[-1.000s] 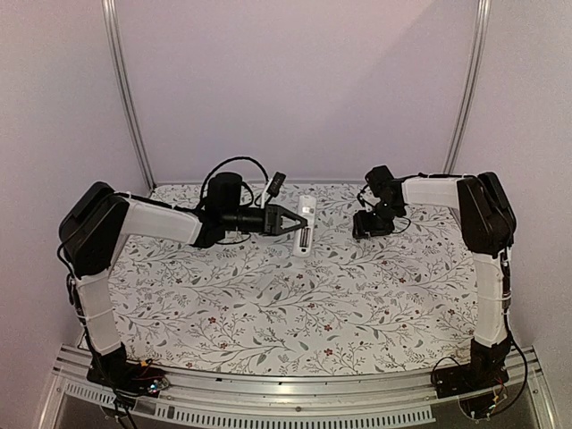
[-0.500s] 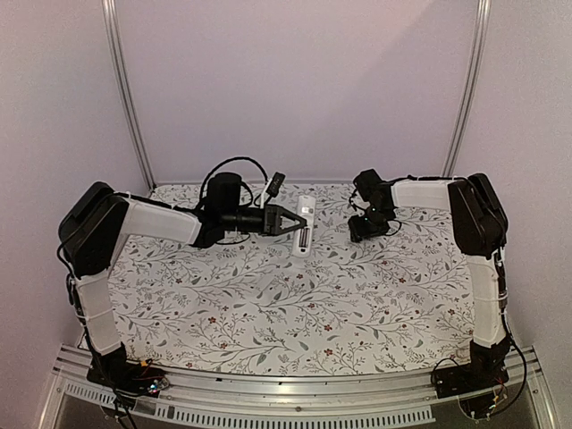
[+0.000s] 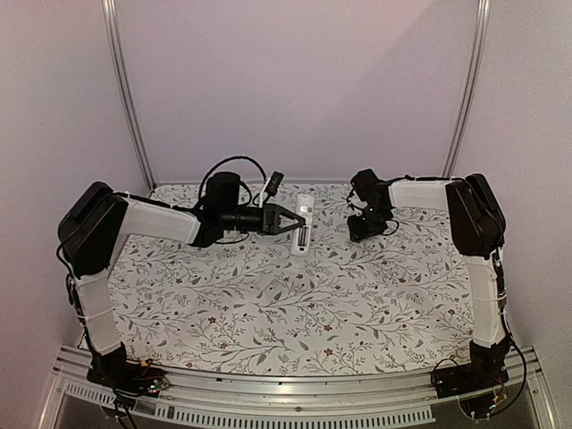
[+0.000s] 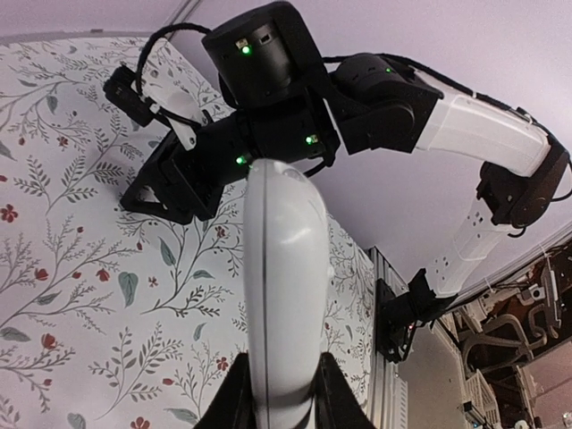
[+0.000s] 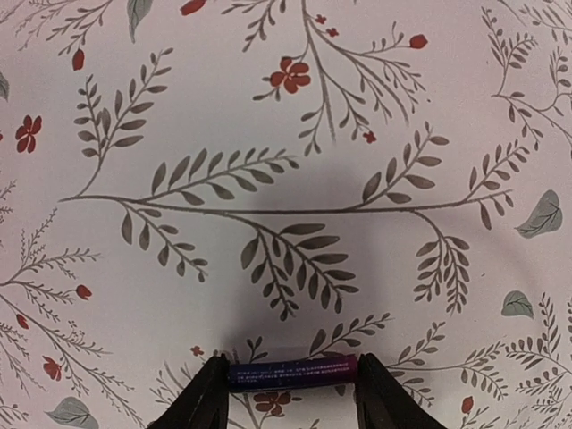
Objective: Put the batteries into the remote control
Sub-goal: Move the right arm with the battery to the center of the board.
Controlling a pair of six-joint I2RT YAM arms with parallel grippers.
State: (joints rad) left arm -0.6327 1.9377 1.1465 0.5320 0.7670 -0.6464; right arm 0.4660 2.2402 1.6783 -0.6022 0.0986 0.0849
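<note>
My left gripper (image 3: pixel 291 220) is shut on the white remote control (image 3: pixel 304 225) and holds it near the back middle of the table. In the left wrist view the remote (image 4: pixel 279 286) fills the centre, with a dark finger (image 4: pixel 234 398) on each side of it. My right gripper (image 3: pixel 361 229) points down to the right of the remote. In the right wrist view it (image 5: pixel 290 377) is closing on a dark battery (image 5: pixel 293 372), end to end between its fingers just above the cloth. A second battery does not show in any view.
The table carries a floral cloth (image 3: pixel 295 304). The back wall and two metal posts (image 3: pixel 125 98) stand close behind both grippers. The right arm's wrist (image 4: pixel 268 107) fills the space just beyond the remote in the left wrist view. A metal rail (image 3: pixel 286 393) runs along the near edge.
My right gripper has moved a little to the left, closer to the remote. My left gripper and the remote have barely moved.
</note>
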